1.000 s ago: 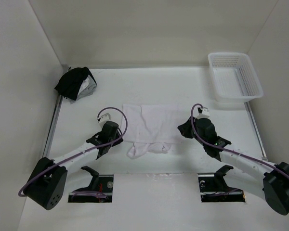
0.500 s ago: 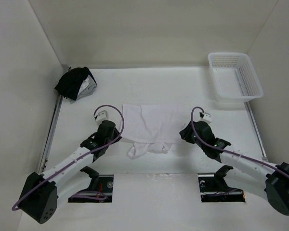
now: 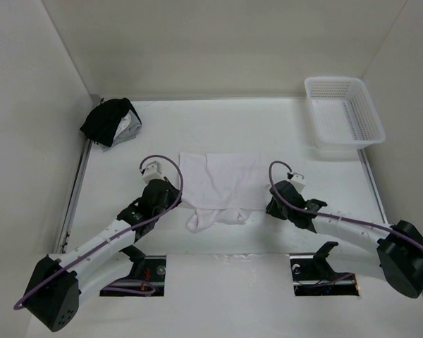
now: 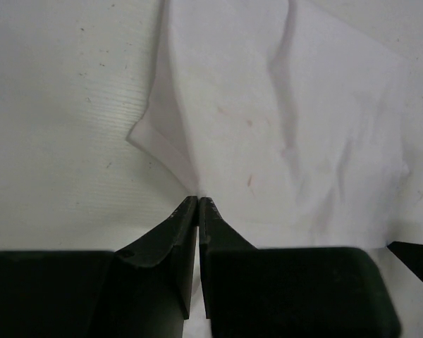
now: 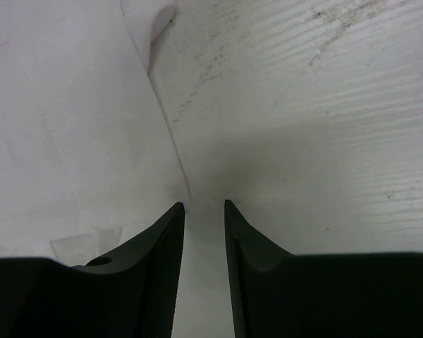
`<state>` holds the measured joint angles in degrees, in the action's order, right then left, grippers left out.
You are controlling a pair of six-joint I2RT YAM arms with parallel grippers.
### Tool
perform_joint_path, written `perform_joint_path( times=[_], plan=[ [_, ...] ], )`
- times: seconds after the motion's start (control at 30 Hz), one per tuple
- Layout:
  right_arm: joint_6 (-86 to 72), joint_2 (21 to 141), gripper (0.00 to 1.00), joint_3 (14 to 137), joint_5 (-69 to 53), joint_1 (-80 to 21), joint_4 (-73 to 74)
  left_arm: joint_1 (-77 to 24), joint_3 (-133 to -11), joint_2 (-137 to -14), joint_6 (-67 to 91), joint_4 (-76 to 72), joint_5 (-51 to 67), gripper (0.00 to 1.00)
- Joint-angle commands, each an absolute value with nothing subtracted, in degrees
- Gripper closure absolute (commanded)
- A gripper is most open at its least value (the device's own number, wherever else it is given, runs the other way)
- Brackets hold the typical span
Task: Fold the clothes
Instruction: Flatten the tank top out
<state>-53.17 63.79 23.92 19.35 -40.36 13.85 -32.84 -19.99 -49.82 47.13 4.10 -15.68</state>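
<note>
clothes (image 3: 222, 182) | flat part's long axis left-right | bunched edge at near side

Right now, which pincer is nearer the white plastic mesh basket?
Right. The right pincer sits at the white cloth garment's right edge, near-left of the white plastic mesh basket; the left pincer, shut on the garment's left edge, is farther left.

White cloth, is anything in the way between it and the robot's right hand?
Nothing visible is. The right hand sits open right at the white cloth's right edge, low over the table. The left hand is pinching the left edge. The basket and black bundle sit far away.
</note>
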Motion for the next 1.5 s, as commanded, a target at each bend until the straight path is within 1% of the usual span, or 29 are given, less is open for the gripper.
perform_joint_path(
  times=[0.0, 0.13, 0.3, 0.4, 0.6, 0.8, 0.87, 0.97, 1.03, 1.1, 1.23, 1.37, 1.47],
  plan=[
    [-53.0, 66.79, 0.67, 28.03, 19.16, -40.21, 14.15, -33.53, -18.29, -48.78, 47.99, -0.79, -14.41, 0.96],
    [-53.88, 68.99, 0.66, 28.56, 19.07, -40.3, 12.66, -33.44, -17.4, -48.25, 47.99, -1.23, -13.89, 0.96],
    [-54.41, 68.2, 0.66, 28.04, 19.6, -40.3, 12.39, -33.35, -17.23, -48.69, 47.9, -2.11, -13.45, 0.96],
    [-53.79, 69.51, 0.67, 28.73, 19.07, -40.3, 12.74, -33.35, -17.23, -48.95, 47.81, -2.55, -13.18, 0.96],
    [-53.7, 71.45, 0.77, 29.44, 18.37, -40.56, 12.57, -32.83, -17.31, -48.34, 47.81, -2.55, -13.18, 0.96],
    [-53.0, 72.86, 0.8, 29.79, 16.44, -40.56, 11.96, -32.65, -17.31, -48.43, 47.81, -2.55, -13.1, 0.96],
    [-52.91, 73.21, 0.84, 29.62, 16.08, -40.56, 11.25, -32.56, -17.31, -48.34, 47.81, -2.55, -13.01, 0.96],
    [-53.09, 72.78, 0.94, 28.92, 16.08, -40.56, 10.29, -32.3, -17.31, -48.16, 47.81, -2.55, -13.01, 0.96],
    [-53.17, 70.94, 0.98, 28.57, 16.96, -40.56, 10.11, -32.12, -17.58, -47.9, 47.81, -2.46, -13.01, 0.96],
    [-53.09, 67.78, 0.99, 28.39, 18.71, -40.56, 10.28, -31.69, -18.36, -47.2, 47.73, -2.2, -13.01, 0.96],
    [-50.9, 55.76, 1.0, 30.57, 23.54, -41.87, 14.49, -30.37, -22.57, -43.78, 47.2, -0.71, -13.01, 0.97],
    [-46.86, 43.62, 1.0, 39.35, 27.94, -43.72, 24.67, -29.22, -29.95, -38.42, 46.93, 3.24, -13.09, 0.98],
    [-41.94, 37.98, 1.0, 51.02, 33.29, -47.92, 32.15, -29.05, -37.5, -33.42, 46.67, 7.63, -14.15, 0.98]
  ],
)
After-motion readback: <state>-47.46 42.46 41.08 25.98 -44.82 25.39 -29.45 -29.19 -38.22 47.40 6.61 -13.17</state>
